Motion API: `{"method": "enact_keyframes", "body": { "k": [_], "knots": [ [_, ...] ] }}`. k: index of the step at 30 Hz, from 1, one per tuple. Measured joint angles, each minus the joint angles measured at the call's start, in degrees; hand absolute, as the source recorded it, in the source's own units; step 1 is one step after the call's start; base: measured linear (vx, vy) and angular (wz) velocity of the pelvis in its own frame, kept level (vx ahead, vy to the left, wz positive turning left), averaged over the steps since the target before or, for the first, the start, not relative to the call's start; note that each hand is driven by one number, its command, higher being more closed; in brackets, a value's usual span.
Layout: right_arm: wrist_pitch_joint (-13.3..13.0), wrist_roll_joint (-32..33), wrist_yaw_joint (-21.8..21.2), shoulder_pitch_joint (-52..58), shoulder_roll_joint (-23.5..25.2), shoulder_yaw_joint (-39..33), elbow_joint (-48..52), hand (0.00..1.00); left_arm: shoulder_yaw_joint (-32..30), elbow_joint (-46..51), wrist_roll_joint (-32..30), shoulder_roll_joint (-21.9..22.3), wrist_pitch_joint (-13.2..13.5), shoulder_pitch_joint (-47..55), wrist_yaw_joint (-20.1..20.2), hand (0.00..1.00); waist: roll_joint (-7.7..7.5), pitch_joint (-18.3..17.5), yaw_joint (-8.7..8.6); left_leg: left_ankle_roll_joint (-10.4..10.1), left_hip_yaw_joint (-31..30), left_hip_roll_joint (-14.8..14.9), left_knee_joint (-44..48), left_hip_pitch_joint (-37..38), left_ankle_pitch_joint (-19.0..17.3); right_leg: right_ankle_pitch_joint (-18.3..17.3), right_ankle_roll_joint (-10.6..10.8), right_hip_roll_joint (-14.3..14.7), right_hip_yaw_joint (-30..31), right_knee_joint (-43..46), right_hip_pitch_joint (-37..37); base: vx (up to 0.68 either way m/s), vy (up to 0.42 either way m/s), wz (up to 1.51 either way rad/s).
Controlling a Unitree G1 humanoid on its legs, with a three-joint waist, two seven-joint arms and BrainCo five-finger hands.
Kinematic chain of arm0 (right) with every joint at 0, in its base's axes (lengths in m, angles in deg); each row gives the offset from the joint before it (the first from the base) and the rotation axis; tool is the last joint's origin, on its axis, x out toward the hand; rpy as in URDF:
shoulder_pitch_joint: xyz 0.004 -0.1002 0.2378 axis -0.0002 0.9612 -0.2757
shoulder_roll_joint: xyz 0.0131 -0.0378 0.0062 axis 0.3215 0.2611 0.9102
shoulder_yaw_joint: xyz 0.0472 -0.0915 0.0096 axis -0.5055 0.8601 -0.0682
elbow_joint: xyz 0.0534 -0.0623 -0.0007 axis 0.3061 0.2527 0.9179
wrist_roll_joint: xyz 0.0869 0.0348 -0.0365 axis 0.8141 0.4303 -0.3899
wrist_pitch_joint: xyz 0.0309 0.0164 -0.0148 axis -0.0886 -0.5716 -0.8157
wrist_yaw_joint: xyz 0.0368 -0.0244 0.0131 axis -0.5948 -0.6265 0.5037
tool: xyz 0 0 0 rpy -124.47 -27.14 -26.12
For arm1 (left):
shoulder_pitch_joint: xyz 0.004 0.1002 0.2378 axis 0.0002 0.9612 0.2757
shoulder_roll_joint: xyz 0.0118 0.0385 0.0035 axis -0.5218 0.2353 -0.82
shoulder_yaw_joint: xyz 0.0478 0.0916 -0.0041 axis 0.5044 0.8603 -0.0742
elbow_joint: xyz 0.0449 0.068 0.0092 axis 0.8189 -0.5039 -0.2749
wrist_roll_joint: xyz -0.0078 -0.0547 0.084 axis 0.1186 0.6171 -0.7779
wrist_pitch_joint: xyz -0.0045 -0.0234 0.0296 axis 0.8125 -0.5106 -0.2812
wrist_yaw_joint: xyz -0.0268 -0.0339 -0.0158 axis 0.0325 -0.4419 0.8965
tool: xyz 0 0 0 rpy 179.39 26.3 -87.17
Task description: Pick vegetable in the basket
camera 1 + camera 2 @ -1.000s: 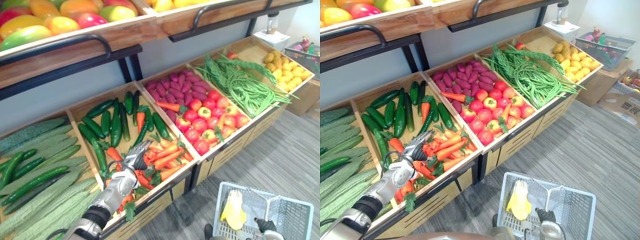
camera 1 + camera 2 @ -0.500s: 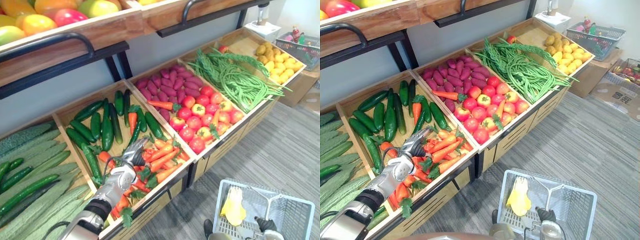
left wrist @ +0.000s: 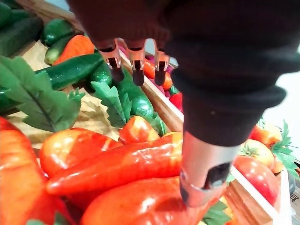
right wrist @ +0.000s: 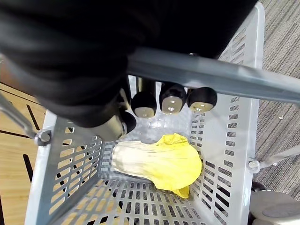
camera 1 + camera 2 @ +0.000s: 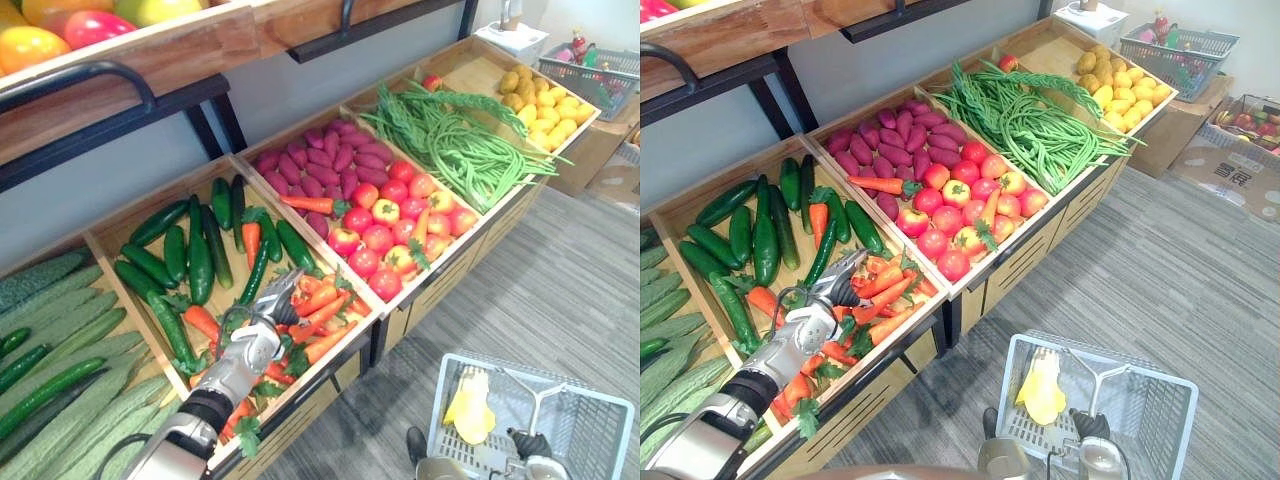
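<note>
Carrots point(image 3: 122, 164) lie beneath left hand's point(image 5: 252, 345) fingers point(image 3: 137, 65) — ungrasped.

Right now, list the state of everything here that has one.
Left robot hand: open, fingers straight over the carrots.
Right robot hand: shut on the basket handle.
Carrots: lying in their crate, none gripped.
Basket: held by its handle, one yellow leafy vegetable inside.
</note>
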Motion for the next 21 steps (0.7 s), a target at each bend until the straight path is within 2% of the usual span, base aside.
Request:
{"method": "enact_keyframes", "body": {
  "k": [4,7,14,21],
  "knots": [
    [0.0,0.0,0.0,0.0,0.0,0.4,0.6,1.0,0.0,0.0,0.0,0.0,-0.3,-0.1,0.0,0.0,0.18,0.5,-0.78,0.0,0.1,0.0,0.0,0.1,0.0,-0.1,-0.2,0.0,0.0,0.3,-0.1,-0.02,-0.025,-0.01],
    [-0.1,0.1,0.0,0.0,0.0,0.4,0.8,1.0,0.0,0.0,0.0,0.0,-1.2,-0.1,0.0,0.0,0.27,0.6,-0.82,0.0,0.4,0.1,0.0,0.0,0.0,-0.3,-0.3,0.2,0.4,1.1,-0.8,-0.04,-0.04,-0.06],
    [-0.2,0.7,0.3,-0.2,0.1,0.7,1.7,1.0,0.0,-0.4,0.0,0.1,-1.3,-0.7,0.0,0.0,0.35,1.4,-0.88,0.0,1.0,0.1,0.5,-1.3,0.0,-0.3,-0.4,0.2,0.8,2.0,-2.6,-0.05,-0.043,-0.04],
    [0.0,2.1,1.0,-1.4,0.3,1.2,2.8,1.0,0.0,-4.6,0.0,2.7,-2.6,-4.3,0.2,0.0,0.28,3.4,-1.21,0.0,2.1,0.2,0.5,-2.3,0.0,-0.3,-0.4,0.4,1.6,2.7,-4.5,-0.01,-0.031,-0.07]
  ]
}}
